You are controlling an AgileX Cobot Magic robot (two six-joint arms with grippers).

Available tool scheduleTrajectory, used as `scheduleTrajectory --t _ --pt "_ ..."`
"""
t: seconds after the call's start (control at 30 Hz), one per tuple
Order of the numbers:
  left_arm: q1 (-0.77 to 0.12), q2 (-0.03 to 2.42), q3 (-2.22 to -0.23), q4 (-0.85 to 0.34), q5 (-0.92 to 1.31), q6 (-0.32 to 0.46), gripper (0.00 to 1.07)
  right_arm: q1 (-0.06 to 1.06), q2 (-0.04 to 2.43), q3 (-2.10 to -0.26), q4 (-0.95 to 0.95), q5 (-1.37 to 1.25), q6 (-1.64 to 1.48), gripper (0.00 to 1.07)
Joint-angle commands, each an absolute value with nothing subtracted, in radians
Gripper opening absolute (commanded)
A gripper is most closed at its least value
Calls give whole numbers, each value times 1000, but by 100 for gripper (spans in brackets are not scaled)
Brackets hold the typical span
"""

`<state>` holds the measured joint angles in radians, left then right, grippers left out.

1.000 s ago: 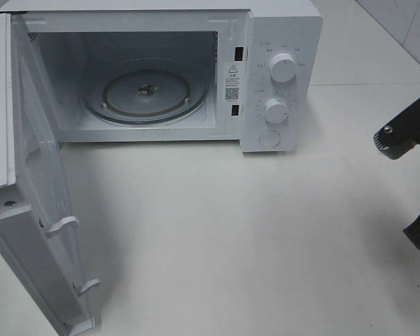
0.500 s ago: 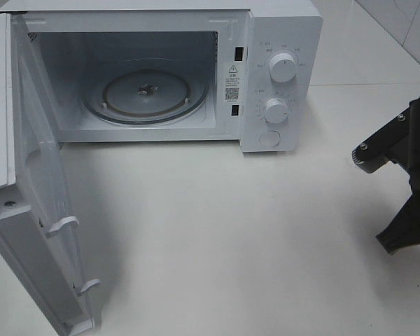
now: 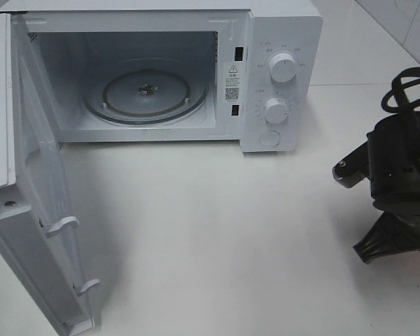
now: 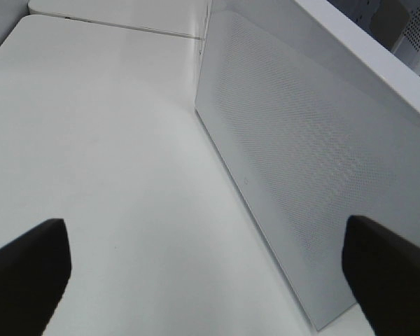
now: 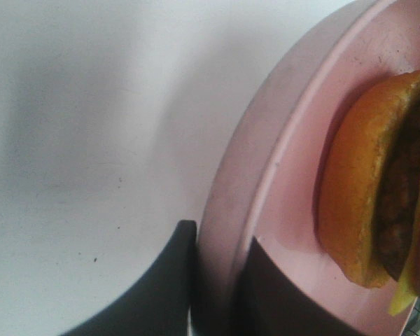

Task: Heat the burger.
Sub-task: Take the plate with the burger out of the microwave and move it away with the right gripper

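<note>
The burger, with a golden-brown bun, dark patty and a yellow cheese edge, lies on a pink plate in the right wrist view. My right gripper is shut on the plate's rim, one finger under it and one on top. From the high camera only the black right arm and a sliver of the plate show, at the right edge; the burger is hidden there. My left gripper stands open with nothing in it, beside a white perforated panel.
The white microwave stands at the back. Its door is swung wide open toward the front left. Inside lies the glass turntable. Two knobs sit on its right panel. Bare white tabletop lies before it.
My right arm has come in from the right edge toward the left, and more of it shows now. The microwave and its door have not moved.
</note>
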<state>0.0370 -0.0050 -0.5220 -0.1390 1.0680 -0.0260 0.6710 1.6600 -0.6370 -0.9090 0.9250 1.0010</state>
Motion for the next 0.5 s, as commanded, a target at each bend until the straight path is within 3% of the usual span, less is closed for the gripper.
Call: scheduleTrajectory --t 0.03,0.5 --pt "39 -24 -516 -139 1068 -24 98 665 1698 -640 -968 951 1045 0" --pt "39 -24 -516 -139 1068 -24 98 595 1794 -619 -996 866 1117 1"
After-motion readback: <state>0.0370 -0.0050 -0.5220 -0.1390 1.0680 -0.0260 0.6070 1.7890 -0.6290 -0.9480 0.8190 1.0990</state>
